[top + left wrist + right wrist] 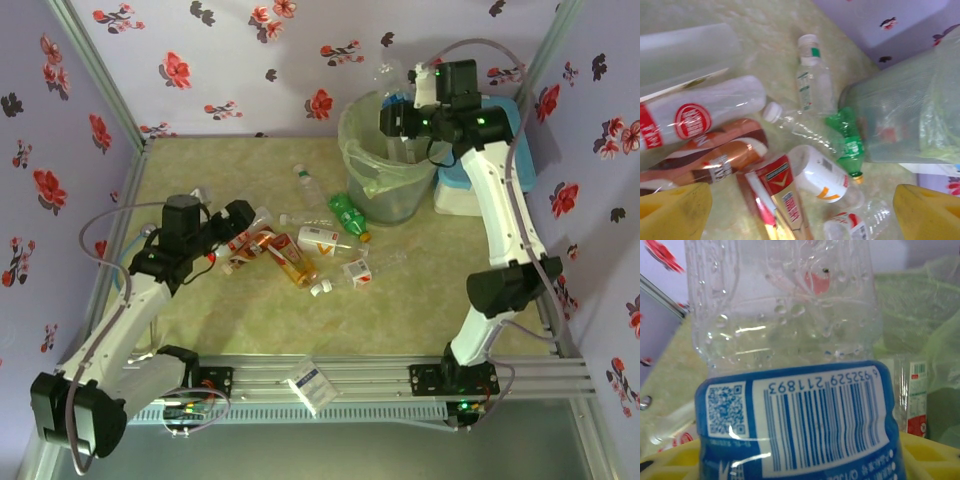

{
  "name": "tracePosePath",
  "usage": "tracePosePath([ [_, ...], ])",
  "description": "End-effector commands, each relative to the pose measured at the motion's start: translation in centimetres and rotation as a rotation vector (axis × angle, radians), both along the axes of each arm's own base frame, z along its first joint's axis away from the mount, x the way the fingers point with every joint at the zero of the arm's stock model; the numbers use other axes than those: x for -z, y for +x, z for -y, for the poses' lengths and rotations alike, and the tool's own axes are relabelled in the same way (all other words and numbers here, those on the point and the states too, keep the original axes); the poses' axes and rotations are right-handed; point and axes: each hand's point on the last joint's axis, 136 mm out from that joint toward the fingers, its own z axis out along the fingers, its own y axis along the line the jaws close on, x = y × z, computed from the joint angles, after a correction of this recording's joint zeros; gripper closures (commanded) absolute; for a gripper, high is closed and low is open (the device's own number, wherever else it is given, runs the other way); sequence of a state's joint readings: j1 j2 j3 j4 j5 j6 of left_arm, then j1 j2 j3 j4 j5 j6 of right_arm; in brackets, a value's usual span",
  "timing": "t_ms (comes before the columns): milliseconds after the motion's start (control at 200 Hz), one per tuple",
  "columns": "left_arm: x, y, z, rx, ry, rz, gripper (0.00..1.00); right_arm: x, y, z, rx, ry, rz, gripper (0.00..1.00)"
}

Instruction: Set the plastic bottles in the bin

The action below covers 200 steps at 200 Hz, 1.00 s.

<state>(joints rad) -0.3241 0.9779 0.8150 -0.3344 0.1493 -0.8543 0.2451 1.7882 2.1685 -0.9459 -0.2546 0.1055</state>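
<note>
Top view: bottles lie scattered mid-table, near the bin. My left gripper hovers at the heap's left edge, and my right gripper is up at the bin's rim.

Left wrist: yellow fingers spread wide, nothing between them, touching nothing. Bottles lie below, with a green bottle just beside the bin. They look empty to me: light, thin-walled, slick, likely to roll. I'd pinch across the labelled belly.

Right wrist: jaws part-closed on a clear blue-label bottle, gripped at the label, the bag behind it.
</note>
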Motion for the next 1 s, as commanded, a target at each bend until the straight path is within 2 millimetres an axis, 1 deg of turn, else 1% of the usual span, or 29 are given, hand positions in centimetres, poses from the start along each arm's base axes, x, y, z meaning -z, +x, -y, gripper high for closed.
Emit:
tracePosePath([
  [0,2.9,-2.1,-1.3,-0.017,0.103,-0.083,0.07,2.0,1.5,1.6,0.002,-0.110,-0.028,0.50],
  [35,3.5,-2.5,-1.6,-0.022,0.122,-0.104,0.07,2.6,2.0,2.0,0.011,-0.136,-0.041,0.50],
  [80,4.0,-2.9,-2.1,-0.034,0.151,-0.125,0.07,4.1,2.5,2.4,0.016,-0.178,-0.082,0.50],
  [90,4.2,-3.0,-2.2,-0.037,0.158,-0.130,0.07,4.1,2.5,2.5,0.017,-0.186,-0.086,0.50],
  [145,4.5,-3.5,-2.9,-0.056,0.190,-0.145,0.07,5.5,2.9,2.9,0.015,-0.228,-0.125,0.49],
  [205,4.5,-3.8,-3.4,-0.075,0.205,-0.143,0.07,6.7,3.5,3.1,0.012,-0.258,-0.144,0.49],
  [285,4.2,-4.0,-3.7,-0.089,0.199,-0.128,0.07,8.2,4.7,3.4,0.009,-0.295,-0.154,0.49],
  [340,4.0,-4.1,-3.8,-0.091,0.198,-0.119,0.07,9.3,5.0,3.1,-0.014,-0.306,-0.178,0.49],
  [450,4.2,-4.3,-4.1,-0.102,0.213,-0.122,0.07,11.7,4.8,2.2,-0.076,-0.292,-0.251,0.49],
  [510,4.5,-4.4,-4.3,-0.105,0.221,-0.132,0.07,12.6,4.4,1.7,-0.106,-0.272,-0.284,0.47],
  [555,4.6,-4.4,-4.3,-0.103,0.224,-0.135,0.07,13.3,4.0,1.3,-0.134,-0.257,-0.309,0.45],
  [630,4.8,-4.5,-4.3,-0.102,0.229,-0.138,0.07,14.3,2.7,0.4,-0.214,-0.247,-0.353,0.40],
  [710,4.6,-4.3,-4.3,-0.097,0.234,-0.134,0.07,15.0,1.9,0.4,-0.244,-0.261,-0.384,0.35],
  [770,4.3,-4.1,-4.2,-0.090,0.242,-0.128,0.07,15.3,1.7,0.6,-0.250,-0.272,-0.395,0.30],
  [995,3.9,-3.4,-4.0,-0.084,0.250,-0.120,0.07,14.5,1.5,0.7,-0.237,-0.269,-0.381,0.19],
])
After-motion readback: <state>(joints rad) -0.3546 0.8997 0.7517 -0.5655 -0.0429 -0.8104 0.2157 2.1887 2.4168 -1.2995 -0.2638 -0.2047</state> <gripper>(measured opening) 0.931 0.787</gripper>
